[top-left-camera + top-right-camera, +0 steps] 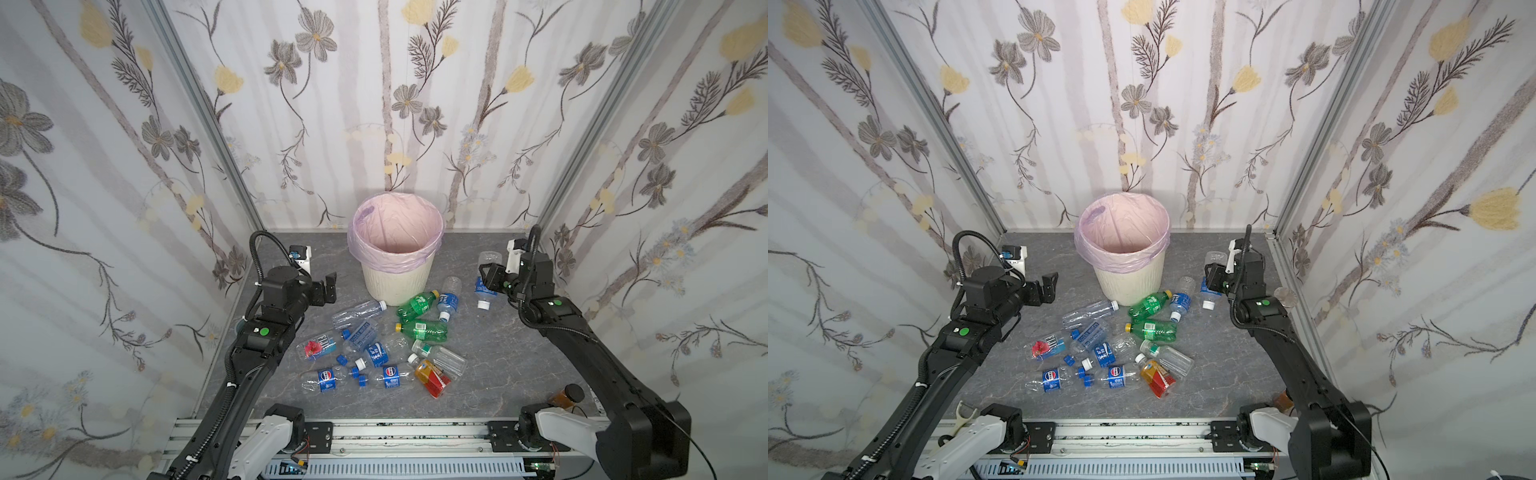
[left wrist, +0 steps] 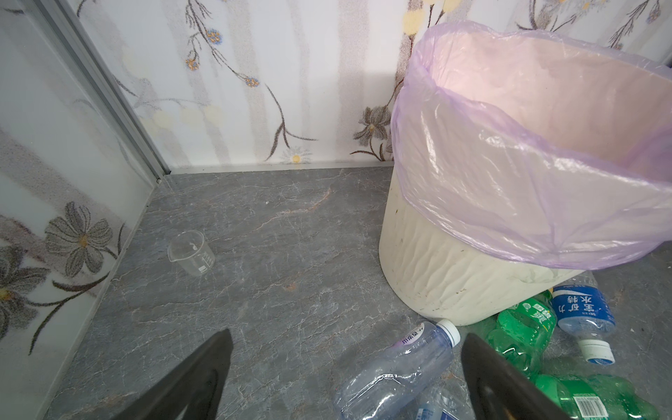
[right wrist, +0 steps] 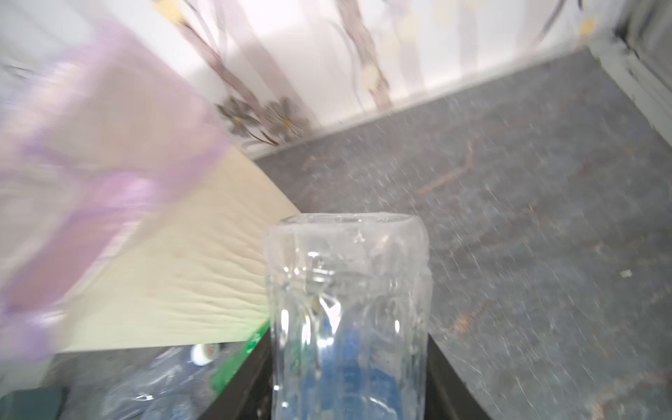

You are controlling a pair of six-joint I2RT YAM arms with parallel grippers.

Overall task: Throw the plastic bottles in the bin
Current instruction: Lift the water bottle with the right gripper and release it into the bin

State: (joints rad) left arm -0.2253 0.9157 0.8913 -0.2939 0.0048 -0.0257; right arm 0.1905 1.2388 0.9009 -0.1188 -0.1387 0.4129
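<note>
The bin [image 1: 395,282] [image 1: 1127,282] is a cream ribbed bucket with a pink liner, standing at the back middle. To its right my right gripper [image 1: 488,276] [image 1: 1212,276] [image 3: 349,382] is shut on a clear plastic bottle [image 1: 484,291] [image 3: 349,291] with a blue label. That bottle hangs above the floor with its white cap down. Several more plastic bottles [image 1: 386,345] lie in front of the bin: clear ones with blue labels, two green [image 1: 417,305], and one orange-red [image 1: 432,376]. My left gripper [image 1: 328,289] [image 2: 347,336] is open and empty, left of the bin [image 2: 436,269], above a clear bottle [image 2: 396,367].
A small clear cup [image 2: 191,252] stands near the left wall. At the front right a brown jar with a black lid [image 1: 565,395] sits beside the right arm. Blue caps [image 1: 340,359] sit on some of the bottles. Flowered walls close in three sides.
</note>
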